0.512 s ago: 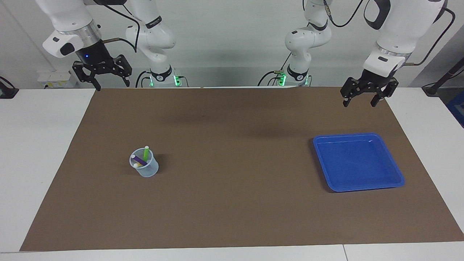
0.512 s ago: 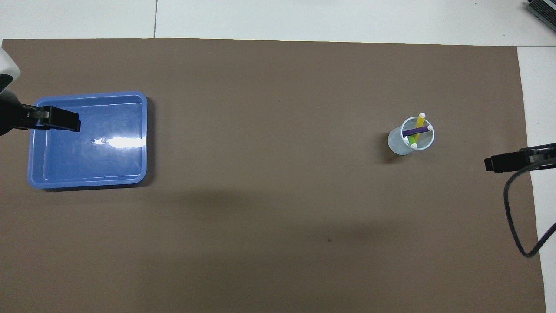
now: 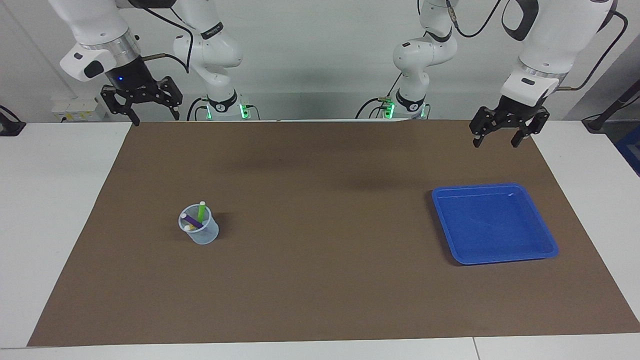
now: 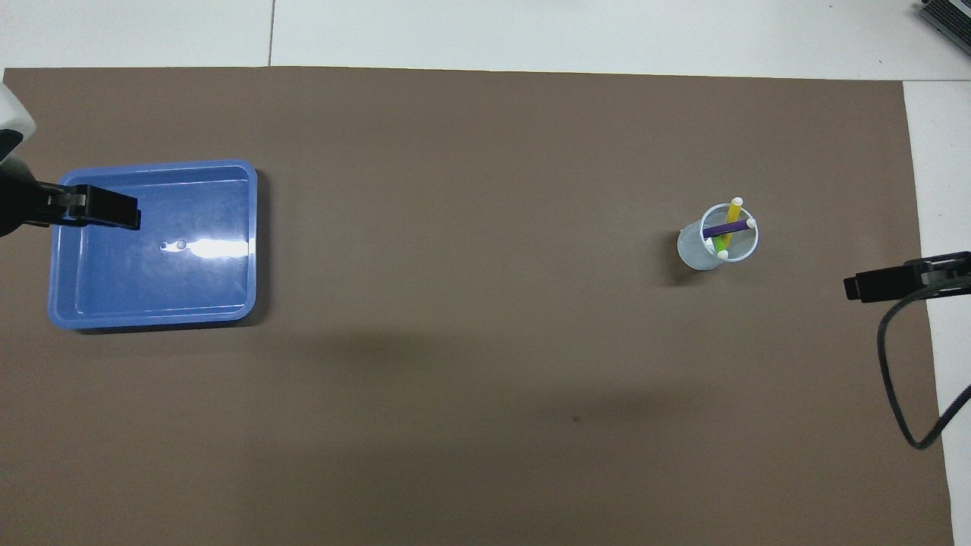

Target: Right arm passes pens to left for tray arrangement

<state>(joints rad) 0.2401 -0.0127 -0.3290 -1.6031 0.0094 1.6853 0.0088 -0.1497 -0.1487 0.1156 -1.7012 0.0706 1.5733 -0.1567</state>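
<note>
Pens (image 4: 727, 230) in cup (image 4: 702, 249)

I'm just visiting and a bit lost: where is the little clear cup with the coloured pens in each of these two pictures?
Facing view: the cup stands on the brown mat, left of centre in the picture, toward the right arm's end.
Overhead view: the cup sits right of centre, upper half.
Shared landmark: the blue tray lies at the mat's other end, toward the left arm, in both pictures.

Brown mat (image 3: 320, 280) on white table (image 3: 55, 200), pale wall (image 3: 310, 60)
</note>
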